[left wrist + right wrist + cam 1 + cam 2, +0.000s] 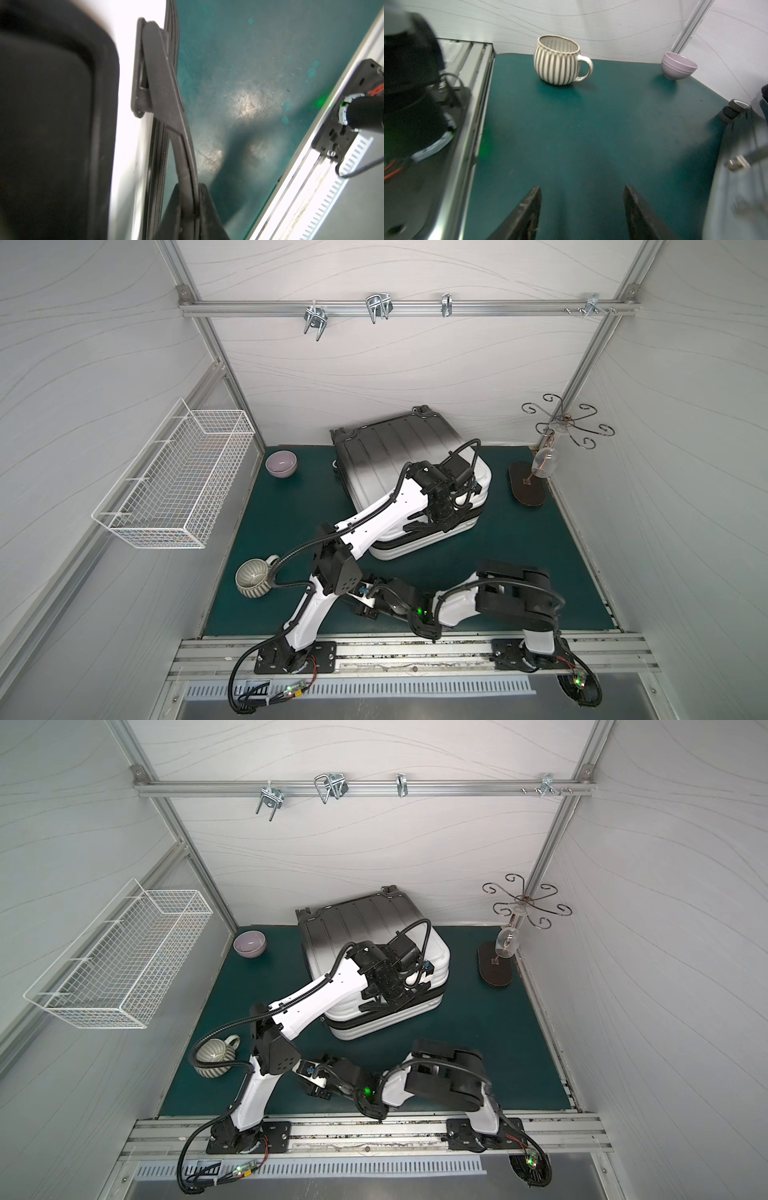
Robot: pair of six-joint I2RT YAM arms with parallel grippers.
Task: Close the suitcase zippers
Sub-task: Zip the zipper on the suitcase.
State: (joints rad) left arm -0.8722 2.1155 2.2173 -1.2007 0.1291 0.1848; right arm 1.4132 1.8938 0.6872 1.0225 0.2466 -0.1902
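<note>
The suitcase (395,448) (365,923) lies flat at the back of the green mat, its ribbed shell fading from black to white. The black zipper band (388,538) (353,1025) (161,166) runs round its seam. My left gripper (415,526) (368,1006) (190,187) is at the case's front side, shut on its black side handle (164,83), which is pulled away from the shell. My right gripper (368,605) (316,1088) (582,188) hovers low over the mat near the front, open and holding nothing. A blurred metal pull (737,163) shows on the case's side (737,197).
A striped mug (253,578) (557,60) stands front left and a lilac bowl (281,463) (679,65) back left. A wire basket (174,477) hangs on the left wall. A hook stand (527,485) with a wine glass (542,464) is at the back right. The metal rail (415,651) borders the front.
</note>
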